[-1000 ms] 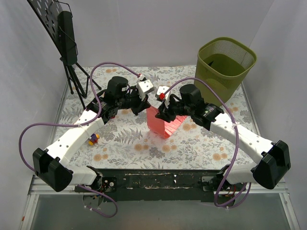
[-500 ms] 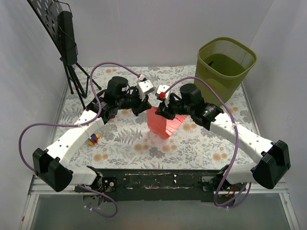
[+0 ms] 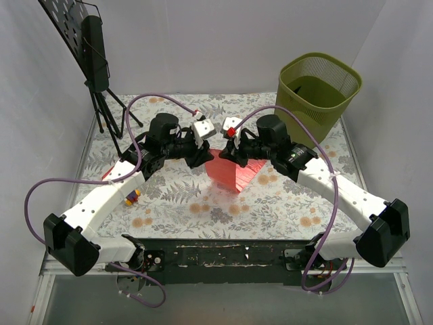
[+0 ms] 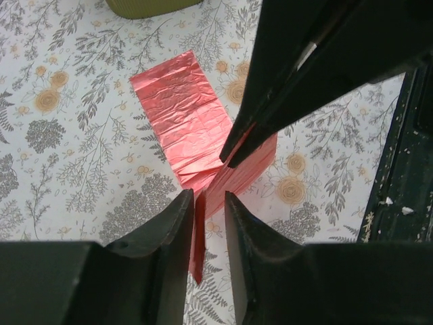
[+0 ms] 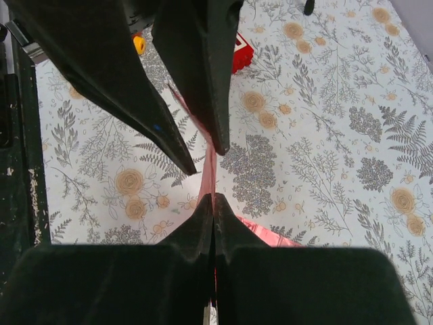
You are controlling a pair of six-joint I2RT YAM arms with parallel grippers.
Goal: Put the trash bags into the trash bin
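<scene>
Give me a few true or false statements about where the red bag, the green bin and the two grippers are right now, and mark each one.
1. The trash bag is inside the trash bin. False: it is out over the table, lifted at one edge.
2. The right gripper is shut on the trash bag. True.
3. The trash bin stands at the table's far right corner. True.
4. The left gripper is clamped shut. False: its fingers stand apart, with the trash bag's edge in the gap.

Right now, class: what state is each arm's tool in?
Left tool: open, straddling an edge of the thin, crinkly red plastic bag.
Right tool: closed, pinching that bag.
</scene>
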